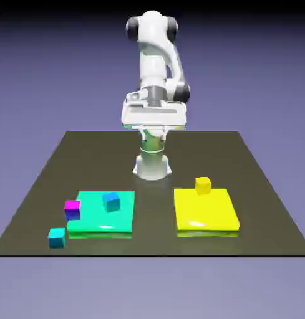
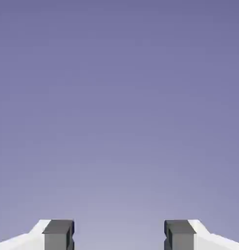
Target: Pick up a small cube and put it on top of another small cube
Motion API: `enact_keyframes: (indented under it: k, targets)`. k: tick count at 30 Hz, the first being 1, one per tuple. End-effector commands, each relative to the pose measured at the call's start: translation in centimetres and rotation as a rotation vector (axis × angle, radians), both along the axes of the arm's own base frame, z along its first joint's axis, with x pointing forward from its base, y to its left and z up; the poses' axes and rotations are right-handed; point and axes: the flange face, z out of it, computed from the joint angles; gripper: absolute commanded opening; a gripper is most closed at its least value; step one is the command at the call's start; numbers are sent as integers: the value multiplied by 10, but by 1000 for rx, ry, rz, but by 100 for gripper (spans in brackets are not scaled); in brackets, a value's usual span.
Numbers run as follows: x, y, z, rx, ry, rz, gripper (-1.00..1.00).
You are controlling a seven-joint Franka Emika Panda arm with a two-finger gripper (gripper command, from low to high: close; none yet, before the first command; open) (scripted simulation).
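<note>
The small cube (image 1: 57, 237), plain teal-cyan, rests on the dark table near its front corner at the exterior view's left. A magenta-purple cube (image 1: 72, 209) sits just behind it, at the left edge of a flat green slab (image 1: 98, 223). On that slab stands a darker blue cube (image 1: 111, 200). My gripper (image 1: 153, 118) hangs high over the table's far side, well away from every cube. In the hand view my gripper (image 2: 119, 235) is open, its grey fingertips (image 2: 57, 234) wide apart, and only the blue-violet backdrop shows between them.
A flat yellow slab (image 1: 206, 213) lies at the exterior view's right, with a small yellow cube (image 1: 203, 184) at its far edge. The robot's base (image 1: 153, 167) stands behind the two slabs, in the middle.
</note>
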Motion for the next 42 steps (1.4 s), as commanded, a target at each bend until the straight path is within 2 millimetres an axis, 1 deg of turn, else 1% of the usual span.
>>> enact_keyframes:
  k: [1,5,10,14,19,26,34,35,36,39,40,41,42]
  targets:
    - [9,-8,-5,1,32,-5,0]
    - [43,-42,-27,5,162,-20,0]
    - [79,-89,-64,7,320,-34,0]
    - [101,-128,-97,8,444,-40,0]
    - [120,-179,-141,5,592,-41,0]
    - [132,-248,-201,-6,788,-27,0]
    - [131,-318,-261,-31,999,18,0]
    - [131,-324,-266,-34,1018,24,0]
    - [131,-324,-266,-34,1018,24,0]
    - [118,-325,-334,-34,1018,24,0]
    - [118,-325,-334,-34,1018,24,0]
    - [118,-325,-334,-34,1018,24,-100]
    - [118,-325,-334,-34,1018,24,-100]
